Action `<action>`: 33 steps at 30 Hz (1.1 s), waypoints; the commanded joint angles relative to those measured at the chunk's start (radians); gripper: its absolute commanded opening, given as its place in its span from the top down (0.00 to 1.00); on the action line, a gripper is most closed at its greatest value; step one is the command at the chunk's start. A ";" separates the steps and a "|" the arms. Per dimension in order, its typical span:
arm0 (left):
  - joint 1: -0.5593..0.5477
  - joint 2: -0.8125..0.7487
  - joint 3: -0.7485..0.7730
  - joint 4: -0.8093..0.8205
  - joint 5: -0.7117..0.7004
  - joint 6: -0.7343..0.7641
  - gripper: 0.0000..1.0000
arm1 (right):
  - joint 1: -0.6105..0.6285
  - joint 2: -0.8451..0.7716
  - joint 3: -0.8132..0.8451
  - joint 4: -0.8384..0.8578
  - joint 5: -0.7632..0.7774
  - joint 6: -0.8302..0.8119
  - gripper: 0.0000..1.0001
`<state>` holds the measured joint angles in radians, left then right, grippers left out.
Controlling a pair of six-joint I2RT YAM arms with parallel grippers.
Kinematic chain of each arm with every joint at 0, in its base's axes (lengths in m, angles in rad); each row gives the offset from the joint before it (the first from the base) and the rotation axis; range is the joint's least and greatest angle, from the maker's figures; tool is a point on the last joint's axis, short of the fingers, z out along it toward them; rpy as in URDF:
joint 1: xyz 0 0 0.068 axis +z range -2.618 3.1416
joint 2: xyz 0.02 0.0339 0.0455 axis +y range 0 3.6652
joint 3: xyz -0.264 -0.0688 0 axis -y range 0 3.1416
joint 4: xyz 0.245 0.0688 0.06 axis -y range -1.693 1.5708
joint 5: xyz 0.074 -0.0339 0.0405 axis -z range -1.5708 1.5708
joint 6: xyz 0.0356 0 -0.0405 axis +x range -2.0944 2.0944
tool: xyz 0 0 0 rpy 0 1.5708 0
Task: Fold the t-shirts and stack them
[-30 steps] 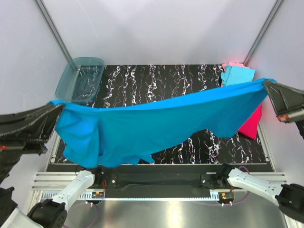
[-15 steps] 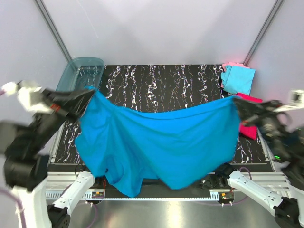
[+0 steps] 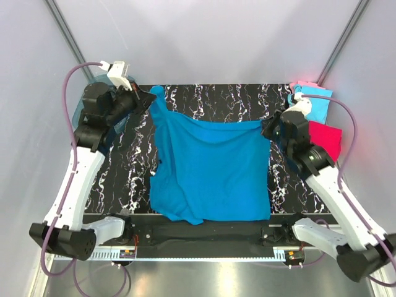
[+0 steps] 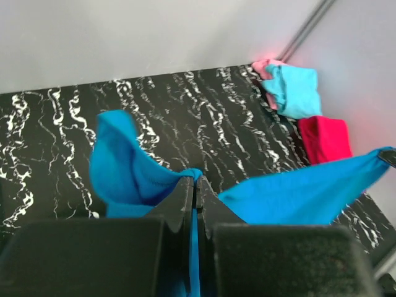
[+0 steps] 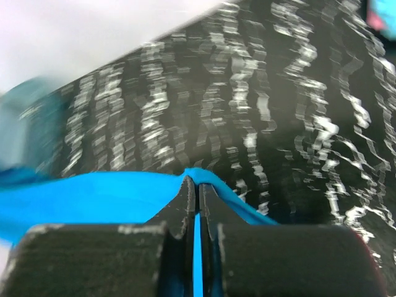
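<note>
I am spreading the teal-blue t-shirt (image 3: 210,167), my left gripper (image 3: 150,98) and right gripper (image 3: 266,127) each pinched shut on a top corner, the cloth draping toward the table's (image 3: 210,99) near edge, so next I judge I must lower it flat for folding.

Teal tub (image 5: 28,120), black marbled table (image 3: 210,102)
</note>
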<state>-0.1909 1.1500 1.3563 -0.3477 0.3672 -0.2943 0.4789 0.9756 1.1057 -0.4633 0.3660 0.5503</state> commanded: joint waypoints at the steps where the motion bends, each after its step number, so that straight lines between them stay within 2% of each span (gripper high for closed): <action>1: 0.005 0.037 0.006 0.153 -0.053 0.020 1.00 | -0.132 0.093 -0.035 0.169 -0.093 0.088 1.00; 3: 0.005 0.072 0.010 0.162 -0.062 0.012 1.00 | -0.210 0.153 -0.037 0.209 -0.128 0.120 1.00; 8: 0.005 0.200 0.075 0.168 -0.080 -0.014 1.00 | -0.258 0.342 0.012 0.296 -0.078 0.157 1.00; 16: 0.005 0.413 0.193 0.162 -0.125 -0.019 1.00 | -0.384 0.713 0.281 0.328 -0.122 0.152 1.00; 24: 0.005 0.660 0.368 0.147 -0.189 0.001 1.00 | -0.503 0.934 0.524 0.322 -0.179 0.163 1.00; 28: 0.005 0.796 0.476 0.135 -0.209 0.004 1.00 | -0.519 1.072 0.626 0.319 -0.220 0.174 1.00; 33: 0.007 0.895 0.582 0.124 -0.252 0.018 1.00 | -0.522 1.196 0.750 0.315 -0.263 0.184 1.00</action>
<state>-0.1925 2.0235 1.8309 -0.2573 0.1844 -0.3069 -0.0399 2.1239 1.7744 -0.1684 0.1318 0.7197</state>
